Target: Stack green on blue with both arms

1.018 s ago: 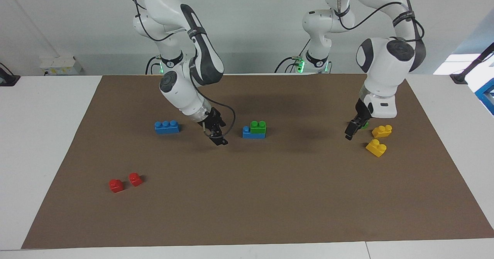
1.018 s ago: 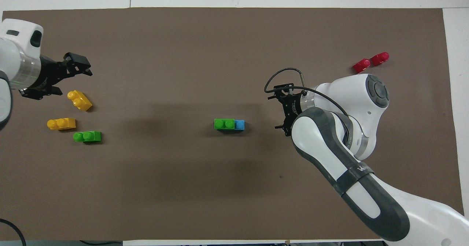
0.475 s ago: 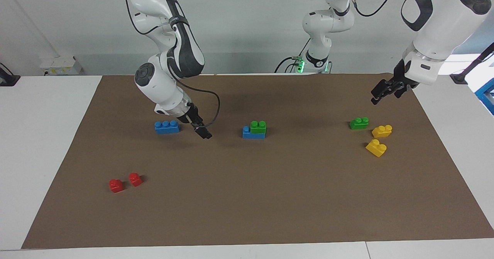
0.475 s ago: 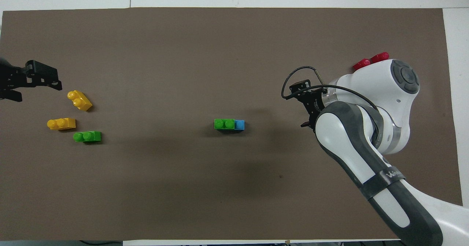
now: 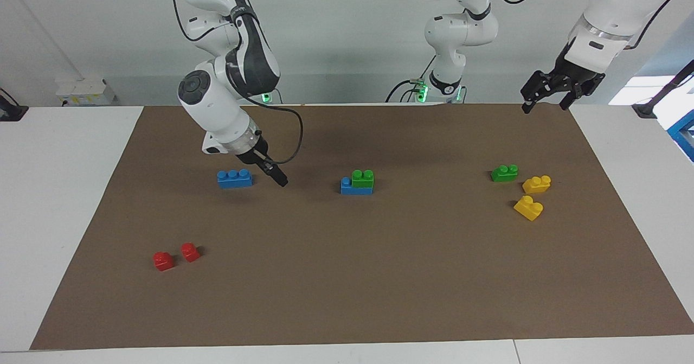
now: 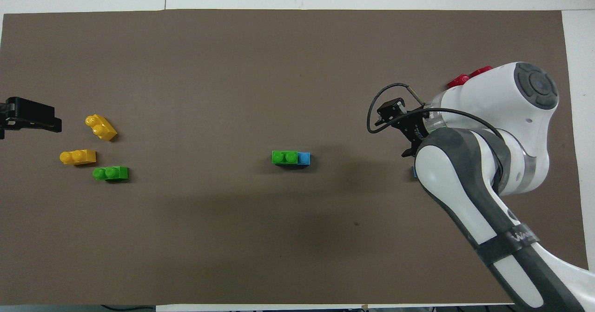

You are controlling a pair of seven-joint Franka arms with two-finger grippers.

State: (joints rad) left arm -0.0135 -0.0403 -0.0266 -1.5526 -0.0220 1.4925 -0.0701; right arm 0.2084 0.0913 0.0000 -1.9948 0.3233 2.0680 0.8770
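1. Green brick is sitting on a blue brick in the middle of the brown mat on the bench.
2. A second green brick is lying beside two yellow bricks, toward the left arm's end.
3. A second blue brick is lying alone toward the right arm's end.
4. The right gripper is hanging open and empty well above the mat.
5. The left gripper is hanging open and empty, high over the mat's edge.
6. The right gripper could bump the lone blue brick and push it away, if it came down there.
7. The left gripper could grab a yellow brick by mistake, since they lie so near the green one.
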